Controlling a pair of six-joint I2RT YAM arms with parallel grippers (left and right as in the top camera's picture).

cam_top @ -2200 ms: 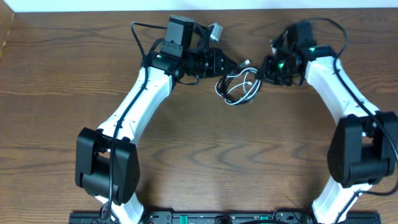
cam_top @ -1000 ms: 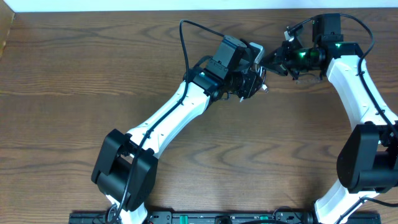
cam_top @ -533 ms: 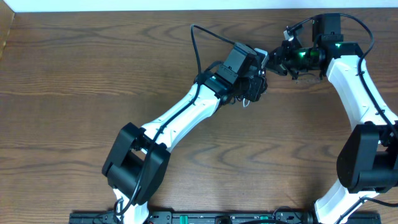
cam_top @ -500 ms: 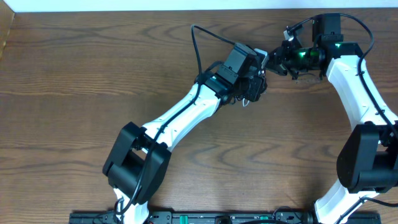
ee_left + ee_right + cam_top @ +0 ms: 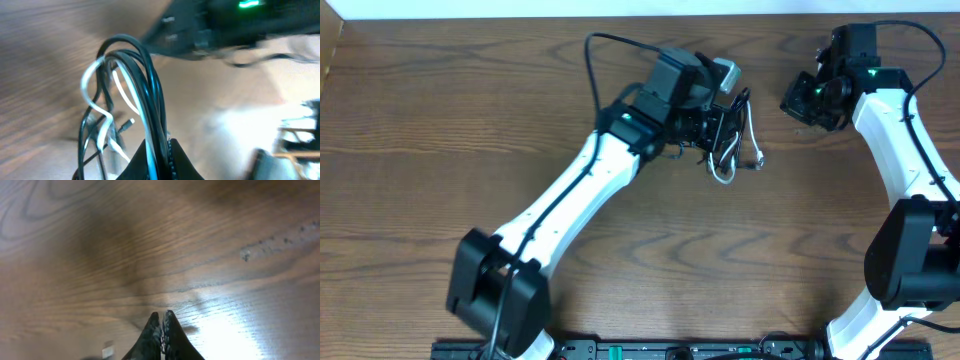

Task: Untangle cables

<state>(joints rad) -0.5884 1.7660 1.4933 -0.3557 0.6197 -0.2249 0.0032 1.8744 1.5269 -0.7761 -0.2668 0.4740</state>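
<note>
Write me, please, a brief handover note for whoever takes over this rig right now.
Left gripper: shut on the cables, with the black cable and white cable pinched together.
Right gripper: shut, empty, over bare table, apart from the bundle.
Cables: one looped, tangled bundle at the left gripper.
Done: bundle gripped.
Left: separate the two; nothing is untangled yet.

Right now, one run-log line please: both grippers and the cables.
left gripper: shut on cables | right gripper: shut, empty, clear of cables | cables: black and white, tangled in one bundle
</note>
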